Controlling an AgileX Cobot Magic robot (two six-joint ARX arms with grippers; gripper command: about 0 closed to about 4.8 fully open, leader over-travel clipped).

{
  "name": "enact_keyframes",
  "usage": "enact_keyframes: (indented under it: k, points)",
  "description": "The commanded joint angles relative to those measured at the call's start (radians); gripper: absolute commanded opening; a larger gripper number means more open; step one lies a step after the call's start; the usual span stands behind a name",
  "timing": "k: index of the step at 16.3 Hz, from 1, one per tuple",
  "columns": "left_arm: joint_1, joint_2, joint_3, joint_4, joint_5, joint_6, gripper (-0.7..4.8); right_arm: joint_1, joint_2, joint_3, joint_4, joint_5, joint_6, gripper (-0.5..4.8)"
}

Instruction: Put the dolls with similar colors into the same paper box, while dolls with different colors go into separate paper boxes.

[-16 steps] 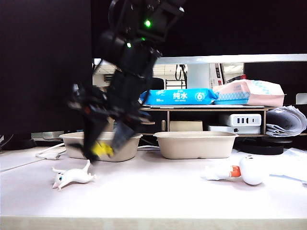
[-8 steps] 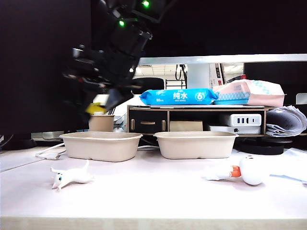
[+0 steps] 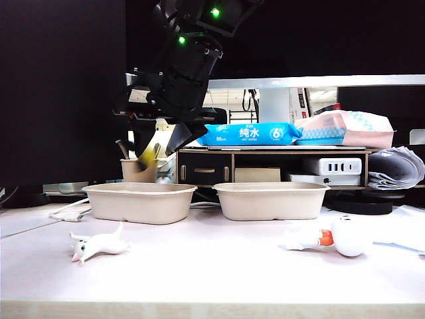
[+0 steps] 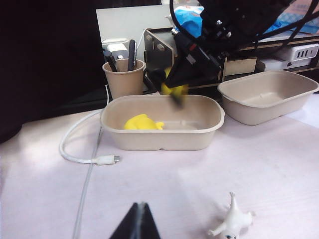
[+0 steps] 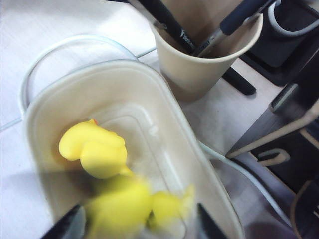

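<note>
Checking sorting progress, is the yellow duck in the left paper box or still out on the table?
In. The yellow duck lies on the floor of the left paper box, under the right pincer.

Bright tabletop (image 3: 219, 266) washes out against a black backdrop; falling yellow doll (image 5: 134, 206) is just motion smear.

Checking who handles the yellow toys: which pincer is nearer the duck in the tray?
Right. The right pincer hangs just above the left tray where the duck lies, with a blurred yellow toy between its fingers. The left pincer sits back over the table's near edge, beside the white animal.
</note>
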Motion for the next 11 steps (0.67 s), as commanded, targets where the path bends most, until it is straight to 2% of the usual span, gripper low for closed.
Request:
enact_keyframes:
  k: [1, 3, 6, 8, 11]
  points:
    - [0.002, 0.001, 0.001, 0.005, 0.001, 0.0, -0.05, 0.002, -0.006, 0.008, -0.036, -0.002, 0.004, 3.52]
    - [0.001, 0.01, 0.001, 0.006, 0.002, 0.0, -0.05, 0.004, -0.014, 0.008, -0.128, -0.012, 0.004, 3.59]
    - [-0.008, 0.083, 0.001, 0.005, 0.001, 0.0, -0.05, 0.021, -0.02, 0.008, -0.301, -0.182, 0.0, 3.59]
    - [-0.046, 0.138, 0.001, 0.003, 0.001, 0.0, -0.05, 0.055, -0.018, 0.005, -0.416, -0.237, -0.042, 3.59]
    - [-0.108, 0.184, 0.002, -0.001, 0.002, 0.0, -0.05, 0.149, -0.018, 0.003, -0.522, -0.249, -0.172, 3.59]
